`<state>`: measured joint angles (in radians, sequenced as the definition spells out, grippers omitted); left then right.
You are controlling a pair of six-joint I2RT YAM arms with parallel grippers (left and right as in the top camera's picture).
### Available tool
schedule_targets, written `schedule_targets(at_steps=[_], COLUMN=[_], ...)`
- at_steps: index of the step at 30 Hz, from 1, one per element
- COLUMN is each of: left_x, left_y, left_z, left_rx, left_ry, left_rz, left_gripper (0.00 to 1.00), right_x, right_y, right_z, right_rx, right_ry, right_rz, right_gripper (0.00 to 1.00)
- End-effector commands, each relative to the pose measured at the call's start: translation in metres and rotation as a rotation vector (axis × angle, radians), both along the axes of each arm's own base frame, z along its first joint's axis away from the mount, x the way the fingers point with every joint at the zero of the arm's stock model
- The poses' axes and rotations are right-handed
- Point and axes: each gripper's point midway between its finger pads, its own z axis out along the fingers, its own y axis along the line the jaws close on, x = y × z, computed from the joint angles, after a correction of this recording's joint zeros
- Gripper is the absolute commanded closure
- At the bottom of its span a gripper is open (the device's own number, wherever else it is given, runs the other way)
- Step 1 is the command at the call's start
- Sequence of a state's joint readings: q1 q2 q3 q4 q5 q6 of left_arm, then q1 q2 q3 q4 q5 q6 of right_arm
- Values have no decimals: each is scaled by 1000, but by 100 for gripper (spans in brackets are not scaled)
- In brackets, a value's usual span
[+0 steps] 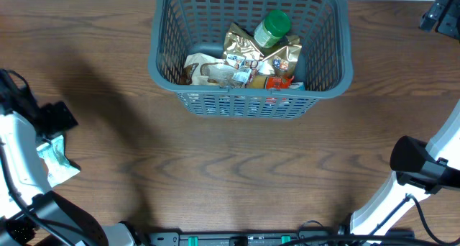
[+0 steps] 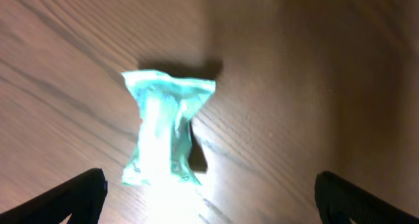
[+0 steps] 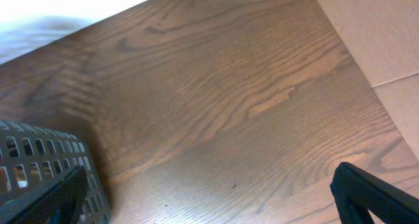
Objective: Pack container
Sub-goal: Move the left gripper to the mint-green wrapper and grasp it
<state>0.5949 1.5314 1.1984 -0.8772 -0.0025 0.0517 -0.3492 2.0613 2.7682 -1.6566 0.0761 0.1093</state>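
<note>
Your container sits at the 12 o'clock edge of the table, upright, its slotted wall facing you. Inside lie a green-capped bottle toward 1 o'clock, a gold foil bag in the middle, and a pale packet toward 8 o'clock, with something red-orange beneath that is too crumpled to name. Out at about 8 o'clock on the table, well apart from the container, a teal packet lies flat on the wood. Your left gripper hangs above it with its fingers spread wide and nothing between them; in the left wrist view the packet lies ahead of the fingertips and nearer the left one. Your right gripper is likewise spread and empty, up at 2 o'clock, with only a corner of the container at the edge of its view. You look to be in the pick-up step for this last loose packet. Next, shift a little toward the packet to centre it, descend, and close across its narrow waist. The thin film may slip, so grip near the table.
</note>
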Motion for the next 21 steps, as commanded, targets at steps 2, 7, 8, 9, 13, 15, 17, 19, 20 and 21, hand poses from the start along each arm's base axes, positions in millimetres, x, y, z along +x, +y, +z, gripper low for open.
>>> schedule_targets(at_steps=[2, 7, 8, 9, 13, 15, 17, 19, 20, 21], left_x=[-16, -39, -44, -47, -50, -49, -47, -44, -43, -41], left_y=[-1, 3, 3, 3, 5, 7, 9, 11, 12, 13], left_z=[-26, -53, -58, -63, -72, -74, -74, -74, -74, -73], left_rx=[-17, -40, -45, -48, -41, -32, -24, -14, -9, -4], left_ry=[38, 70, 76, 79, 70, 63, 54, 43, 39, 34], left_rz=[30, 75, 82, 90, 92, 83, 81, 78, 72, 67], left_gripper=[2, 2, 2, 2, 2, 1, 2, 2, 2, 1], right_x=[0, 0, 0, 0, 0, 0, 0, 0, 0, -1], right_y=[-3, -3, -3, -3, -3, -3, -3, -3, -3, -3], right_z=[-3, -3, -3, -3, -3, -3, -3, -3, -3, -3], right_rx=[-10, -10, -10, -10, -10, -10, -10, -9, -9, -8], right_ry=[12, 12, 12, 12, 12, 12, 12, 14, 15, 16], right_rz=[3, 3, 3, 3, 3, 3, 3, 3, 3, 3], right_gripper=[1, 1, 1, 1, 1, 1, 1, 1, 1, 1])
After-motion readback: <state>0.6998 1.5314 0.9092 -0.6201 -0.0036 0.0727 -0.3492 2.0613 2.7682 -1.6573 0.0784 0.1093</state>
